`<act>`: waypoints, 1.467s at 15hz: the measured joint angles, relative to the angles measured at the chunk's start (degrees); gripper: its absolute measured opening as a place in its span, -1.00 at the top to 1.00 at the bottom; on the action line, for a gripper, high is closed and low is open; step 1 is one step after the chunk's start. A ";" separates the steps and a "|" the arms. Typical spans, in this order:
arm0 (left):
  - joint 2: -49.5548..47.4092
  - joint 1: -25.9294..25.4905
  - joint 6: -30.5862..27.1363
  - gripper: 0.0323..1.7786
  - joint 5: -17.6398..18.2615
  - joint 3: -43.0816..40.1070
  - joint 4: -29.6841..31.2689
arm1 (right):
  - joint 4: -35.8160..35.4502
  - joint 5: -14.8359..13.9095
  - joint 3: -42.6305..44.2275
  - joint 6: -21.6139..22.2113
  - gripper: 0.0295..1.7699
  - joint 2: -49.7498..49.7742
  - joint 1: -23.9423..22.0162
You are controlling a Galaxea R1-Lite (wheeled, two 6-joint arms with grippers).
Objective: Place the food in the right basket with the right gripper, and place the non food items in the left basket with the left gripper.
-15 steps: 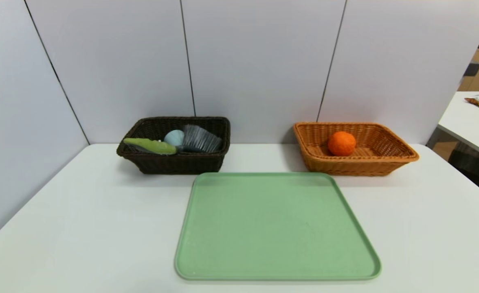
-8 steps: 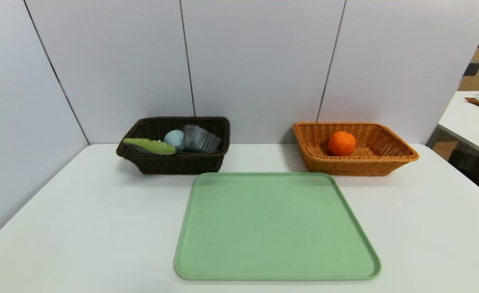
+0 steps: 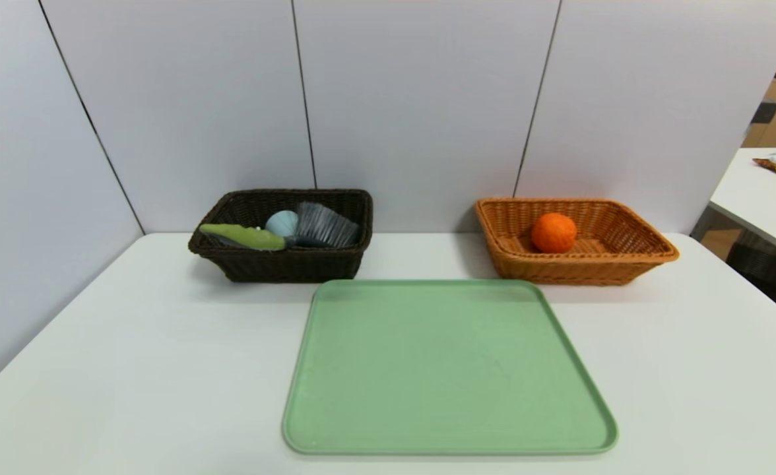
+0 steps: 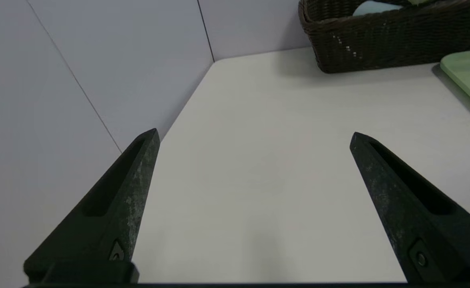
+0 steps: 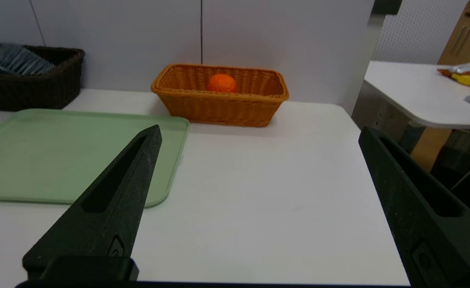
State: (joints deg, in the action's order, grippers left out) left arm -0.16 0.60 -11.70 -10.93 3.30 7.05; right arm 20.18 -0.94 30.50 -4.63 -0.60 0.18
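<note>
Orange fruit (image 3: 553, 233) is sitting inside the brown wicker basket (image 3: 576, 269) on your right, resting toward that basket's left half. In the dark wicker basket (image 3: 292, 265) on your left, a brush with a green handle (image 3: 246, 237) is lying with its grey bristles (image 3: 326, 225) toward the right end, and a pale blue round item (image 3: 282, 223) (only partly showing) is nestling behind it. Between you and the baskets, a green tray (image 3: 449, 367) is lying flat on the white table (image 3: 130, 356). Your left gripper (image 4: 255, 138) and right gripper (image 5: 261, 132) are both hovering on the near side of the table, fingers spread wide and holding nothing.
</note>
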 joint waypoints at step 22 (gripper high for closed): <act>0.05 0.02 11.37 -0.90 10.96 -3.30 -2.72 | -20.31 1.43 -30.50 1.57 -0.92 0.62 -0.02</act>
State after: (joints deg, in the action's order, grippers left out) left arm -0.11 0.62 -0.33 0.02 0.00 4.33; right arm -0.13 0.49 0.00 -3.06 0.02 0.16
